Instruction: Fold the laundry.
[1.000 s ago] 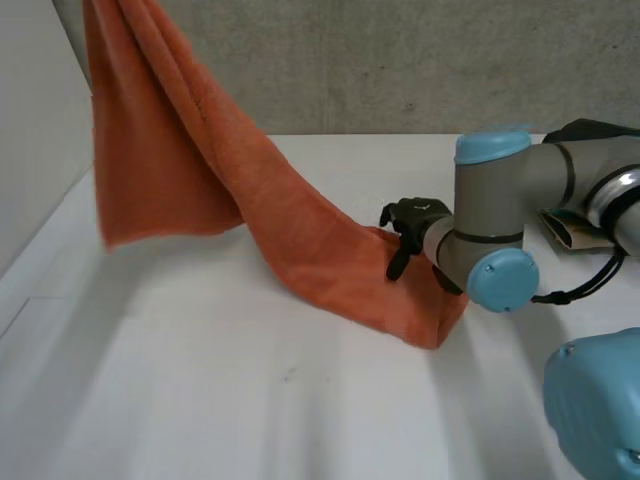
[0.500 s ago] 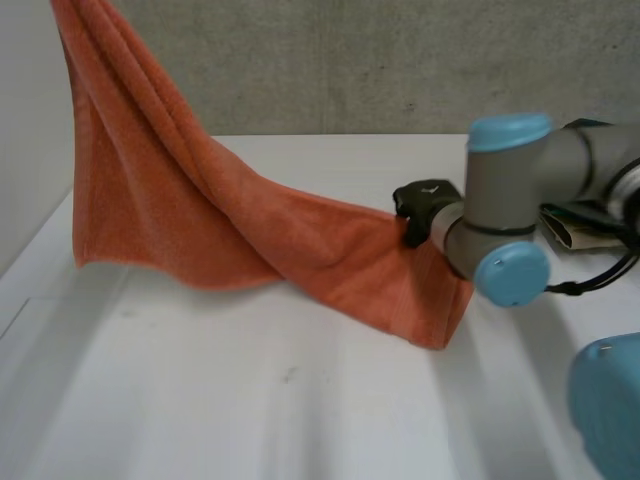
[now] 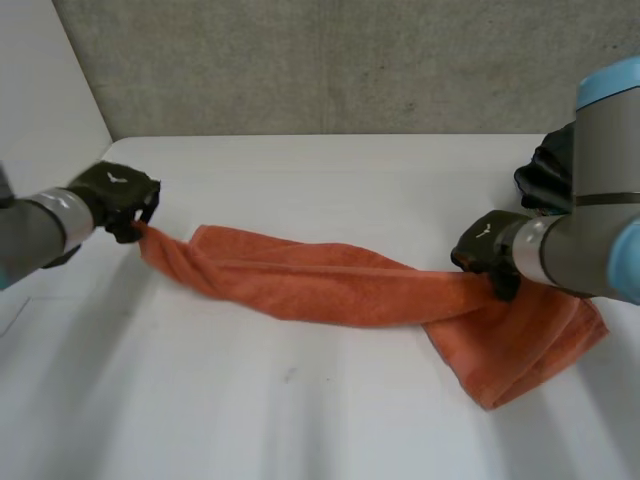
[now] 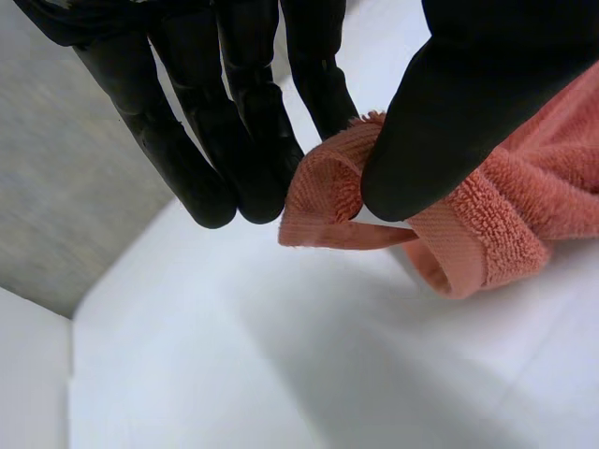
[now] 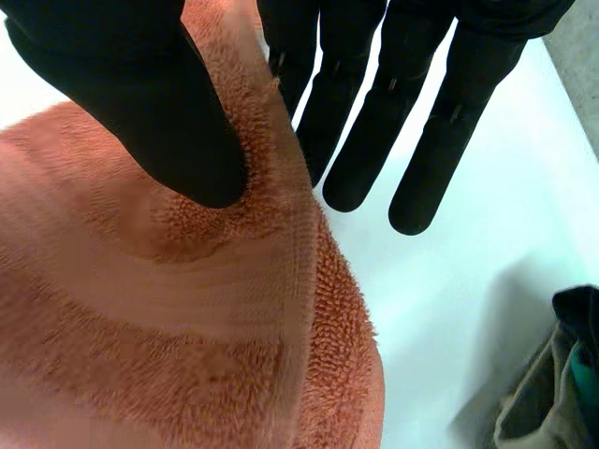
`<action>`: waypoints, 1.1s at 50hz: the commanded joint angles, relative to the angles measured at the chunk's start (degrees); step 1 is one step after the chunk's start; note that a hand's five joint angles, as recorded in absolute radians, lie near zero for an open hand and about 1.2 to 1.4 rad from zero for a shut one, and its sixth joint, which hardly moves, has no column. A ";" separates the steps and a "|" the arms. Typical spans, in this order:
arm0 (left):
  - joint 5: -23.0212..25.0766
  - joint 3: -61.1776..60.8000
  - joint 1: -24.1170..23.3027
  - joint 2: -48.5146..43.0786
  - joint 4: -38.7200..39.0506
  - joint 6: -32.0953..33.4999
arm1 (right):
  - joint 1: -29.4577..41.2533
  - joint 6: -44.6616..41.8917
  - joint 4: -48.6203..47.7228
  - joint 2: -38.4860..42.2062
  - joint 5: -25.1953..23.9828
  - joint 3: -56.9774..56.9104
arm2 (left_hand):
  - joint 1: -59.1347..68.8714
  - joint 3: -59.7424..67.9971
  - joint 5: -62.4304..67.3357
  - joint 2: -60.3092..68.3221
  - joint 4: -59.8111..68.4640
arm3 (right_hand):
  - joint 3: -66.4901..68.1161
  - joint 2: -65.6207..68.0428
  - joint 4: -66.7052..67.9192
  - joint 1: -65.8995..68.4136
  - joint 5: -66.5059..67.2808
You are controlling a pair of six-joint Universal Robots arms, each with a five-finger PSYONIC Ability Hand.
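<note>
Your towel (image 3: pixel 340 290) lies roped across the table (image 3: pixel 300 420), long axis 9 to 3 o'clock. Left hand (image 3: pixel 115 195) pinches its 9 o'clock corner, right hand (image 3: pixel 485 250) pinches an edge toward 3, loose heap beyond at 4 o'clock.

Plain orange towel (image 3: pixel 340 290) on a white table (image 3: pixel 300 420).

Counted on 1 white table (image 3: pixel 300 420): 1 orange towel (image 3: pixel 340 290) and 2 black hands, i.e. 1 left hand (image 3: pixel 115 190) and 1 right hand (image 3: pixel 483 245). 1 heap of other cloth (image 5: pixel 552 402) is seen nr the right hand.
</note>
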 commanded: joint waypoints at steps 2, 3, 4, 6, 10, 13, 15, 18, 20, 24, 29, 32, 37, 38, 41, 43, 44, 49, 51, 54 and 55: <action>-6.78 18.19 -4.34 -9.79 -0.34 -1.76 | 1.60 -0.77 -10.72 9.27 4.49 -14.23 | 14.94 11.76 13.86 11.33 11.42 | 12.20 12.97 11.65 16.79 14.32; -7.31 20.58 -4.61 -10.33 0.01 -1.94 | 1.68 -0.68 -12.85 9.72 5.02 -16.01 | 14.94 11.76 13.86 11.33 11.42 | 12.20 12.97 11.65 16.79 14.32; -7.93 23.04 -4.79 -10.60 0.53 -2.20 | 1.77 -0.51 -15.30 10.07 5.64 -17.95 | 14.94 11.76 13.86 11.33 11.42 | 12.20 12.97 11.65 16.79 14.32; -9.68 30.33 -5.05 -10.86 3.69 -4.56 | 1.77 0.63 -24.61 10.25 7.05 -22.96 | 14.94 11.76 13.86 11.33 11.42 | 12.20 12.97 11.65 16.79 14.32; -12.32 39.66 -5.05 -8.58 12.47 -11.42 | 1.51 3.36 -43.85 7.89 7.05 -25.44 | 14.94 11.76 13.86 11.33 11.42 | 12.20 12.97 11.65 16.79 14.32; -14.26 41.43 -4.97 -6.04 20.38 -16.34 | 1.33 6.17 -58.71 5.69 4.95 -23.68 | 14.94 11.76 13.86 11.33 11.42 | 12.20 12.97 11.65 16.79 14.32; -14.87 41.17 -5.14 -4.98 23.38 -17.93 | 1.42 6.96 -62.25 4.98 3.54 -22.28 | 14.94 11.76 13.86 11.33 11.42 | 12.20 12.97 11.65 16.79 14.32; -15.14 38.89 -5.32 -3.66 25.59 -18.73 | 1.86 7.14 -60.95 4.45 1.25 -20.69 | 14.94 11.76 13.86 11.33 11.42 | 12.20 12.97 11.65 16.79 14.32; -14.18 35.48 -5.40 -2.96 25.85 -18.38 | 2.47 7.23 -57.72 4.45 0.81 -19.82 | 14.94 11.76 13.86 11.33 11.42 | 12.20 12.97 11.65 16.79 14.32; -12.07 28.19 -4.53 -2.16 26.03 -17.67 | 2.56 7.41 -52.35 5.33 1.25 -18.59 | 14.94 11.76 13.86 11.33 11.42 | 12.20 12.97 11.65 16.79 14.32; -10.92 18.25 -2.77 -2.42 26.64 -16.00 | 2.74 7.32 -47.68 7.61 1.34 -15.16 | 14.94 11.76 13.86 11.33 11.42 | 12.20 12.97 11.65 16.79 14.32; -10.75 11.15 -2.07 -3.39 26.47 -14.95 | 3.09 7.14 -44.09 9.45 1.25 -10.87 | 14.94 11.76 13.86 11.33 11.42 | 12.20 12.97 11.65 16.79 14.32; -9.17 1.19 -1.28 -5.50 26.47 -12.40 | 4.06 7.06 -39.94 13.15 1.43 -2.86 | 14.94 11.76 13.86 11.33 11.42 | 12.20 12.97 11.65 16.79 14.32; -8.99 -0.13 -1.10 -5.85 26.38 -11.96 | 4.23 7.05 -39.50 13.59 1.43 -1.72 | 14.94 11.76 13.86 11.33 11.42 | 12.20 12.97 11.65 16.79 14.32; -8.20 -4.18 -0.22 -6.90 25.42 -10.03 | 4.32 7.14 -38.45 14.29 1.86 2.50 | 14.94 11.76 13.86 11.33 11.42 | 12.20 12.97 11.65 16.79 14.32; -8.11 -5.50 -0.13 -7.17 24.36 -8.89 | 3.97 7.32 -38.44 13.68 2.65 4.78 | 14.94 11.76 13.86 11.33 11.42 | 12.20 12.97 11.65 16.79 14.32; -8.02 -6.55 -0.04 -7.17 22.88 -7.84 | 3.97 7.41 -38.44 13.24 2.92 5.49 | 14.94 11.76 13.86 11.33 11.42 | 12.20 12.97 11.65 16.79 14.32; -7.84 -7.52 -0.13 -5.68 18.13 -5.19 | 4.15 9.51 -38.44 9.39 4.85 9.45 | 14.94 11.76 13.86 11.33 11.42 | 12.20 12.97 11.65 16.79 14.32; -7.67 -7.52 -0.13 -4.89 17.15 -4.93 | 4.23 10.22 -38.44 8.15 5.46 10.33 | 4.91 1.74 3.83 1.30 1.40 | 9.18 9.95 8.63 13.77 11.30; -7.23 -7.52 -0.31 -3.22 15.66 -5.01 | 4.23 11.62 -38.53 5.69 6.69 12.35 | -15.79 -18.96 -16.86 -19.39 -19.30 | -10.66 -9.90 -11.21 -6.08 -8.55; -7.32 -7.52 -0.39 -2.78 15.31 -5.19 | 4.15 11.97 -38.62 5.07 7.05 12.79 | -19.32 -22.50 -20.40 -22.93 -22.84 | -11.69 -10.93 -12.24 -7.11 -9.58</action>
